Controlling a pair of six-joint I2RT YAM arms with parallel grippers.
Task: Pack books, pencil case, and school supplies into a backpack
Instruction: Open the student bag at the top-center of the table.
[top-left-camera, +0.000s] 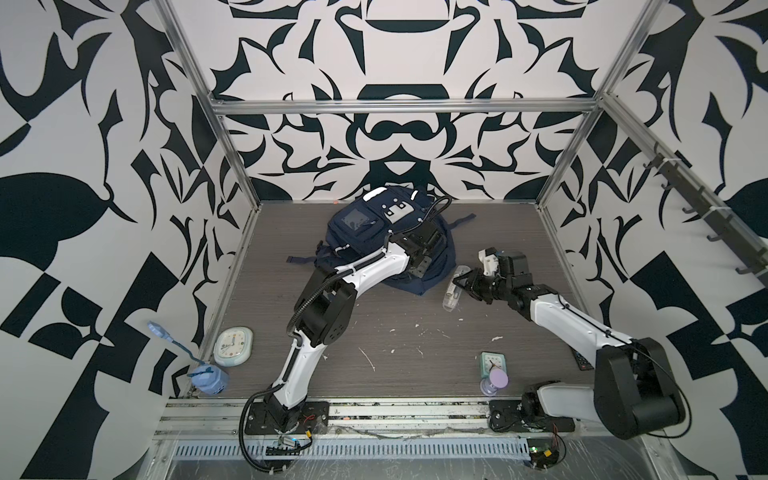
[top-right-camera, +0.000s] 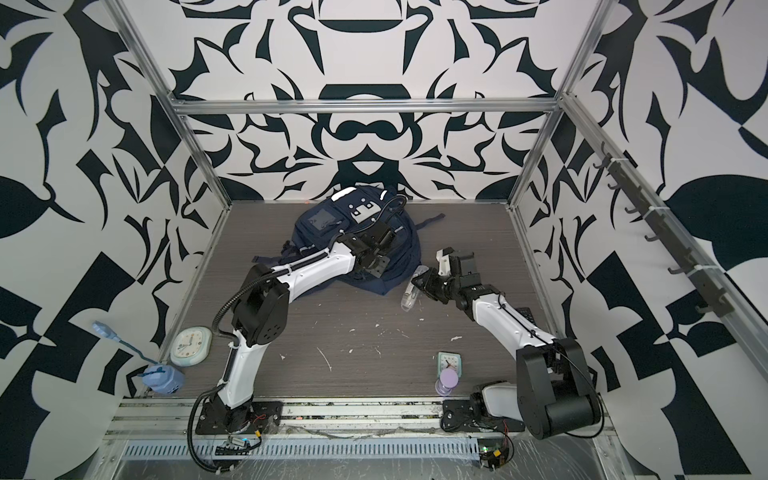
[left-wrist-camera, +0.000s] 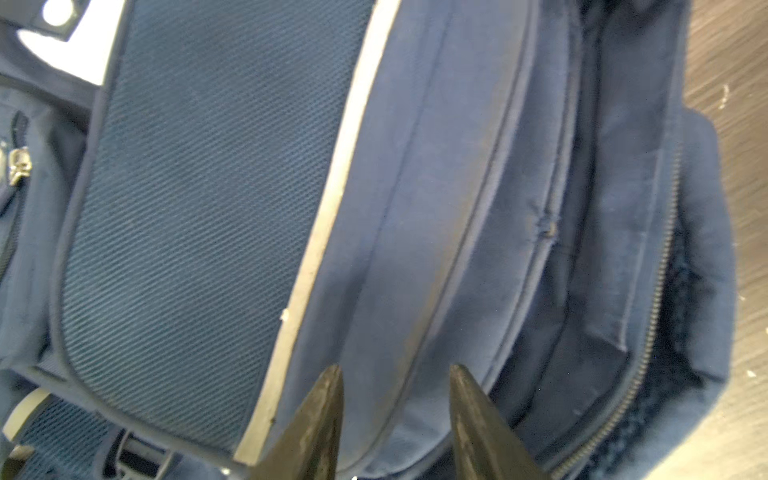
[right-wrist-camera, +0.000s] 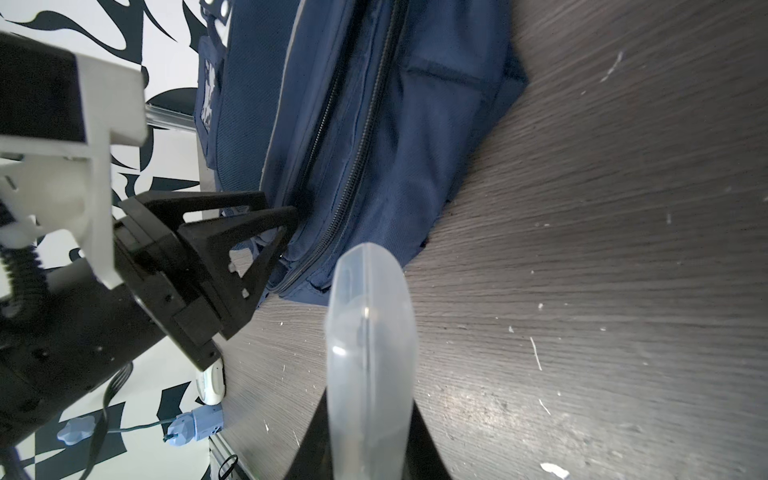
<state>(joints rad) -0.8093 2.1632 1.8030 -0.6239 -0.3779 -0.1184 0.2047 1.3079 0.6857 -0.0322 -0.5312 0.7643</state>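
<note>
The navy backpack (top-left-camera: 357, 226) (top-right-camera: 320, 224) lies at the back middle of the table, with its zipped mouth gaping in the left wrist view (left-wrist-camera: 590, 232). My left gripper (top-left-camera: 419, 269) (left-wrist-camera: 395, 374) hovers open over its right side, above the fabric beside that mouth. It also shows in the right wrist view (right-wrist-camera: 280, 205). My right gripper (top-left-camera: 462, 282) (right-wrist-camera: 370, 395) is shut on the pencil case, a slim clear plastic one. The case hangs just right of the backpack (right-wrist-camera: 415, 124), above the table. The books are out of view.
A rounded white clock (top-left-camera: 233, 346) and a blue lamp base (top-left-camera: 210, 378) sit at the front left. A mint-green square clock (top-left-camera: 493, 361) and a purple hourglass-shaped thing (top-left-camera: 496, 380) stand at the front right. A black remote (top-left-camera: 582, 360) lies by the right arm. Metal posts frame the table.
</note>
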